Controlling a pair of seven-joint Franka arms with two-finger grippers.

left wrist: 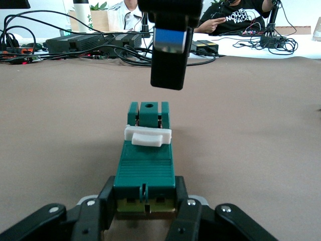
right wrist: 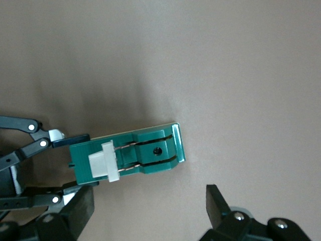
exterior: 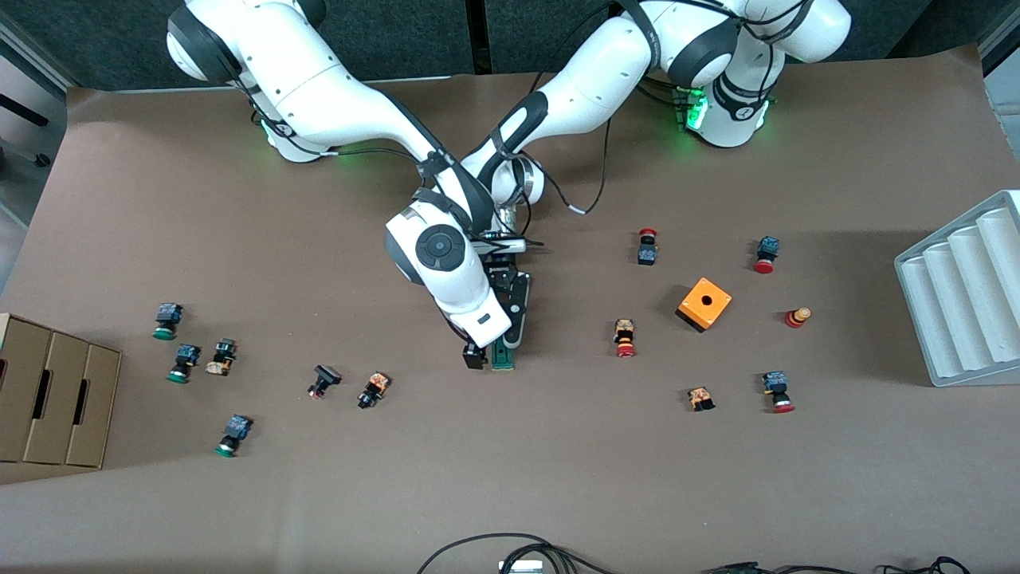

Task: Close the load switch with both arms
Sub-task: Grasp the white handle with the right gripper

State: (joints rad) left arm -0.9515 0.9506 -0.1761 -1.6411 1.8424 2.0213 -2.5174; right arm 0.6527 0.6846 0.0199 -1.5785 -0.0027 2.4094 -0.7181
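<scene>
- Load switch (exterior: 503, 355): lies flat on the tabletop (exterior: 510, 478) near its middle, between the scattered push-buttons (exterior: 625, 338). Narrow dark-green plastic block, ribbed top, with a white tab (left wrist: 147, 135) across it.
- Left gripper (left wrist: 145, 208): low at the switch's end farther from the front camera, jaws clamped on the block's two sides, so it acts as the anchor.
- Right gripper (right wrist: 150, 213): over the switch's other end; jaws spread, holding nothing. One finger (left wrist: 170, 55) hangs well above the tab.
- Risk 1: a push on the tab set off-centre would prob. twist the block in the left jaws, since smooth plastic on a smooth brown paper-like tabletop gives little friction.
- Risk 2: the tab is small and slick; a finger coming down at an angle may slide off it and hit the green body w/o closing anything.
- Risk 3: the two grippers are very close; any drift could knock them together.
- Risk 4: hard downward force at the free end might tip the clamped end up.
- Orange cube (exterior: 704, 304) w/ hole: well apart, toward the left arm's end; no part here.
</scene>
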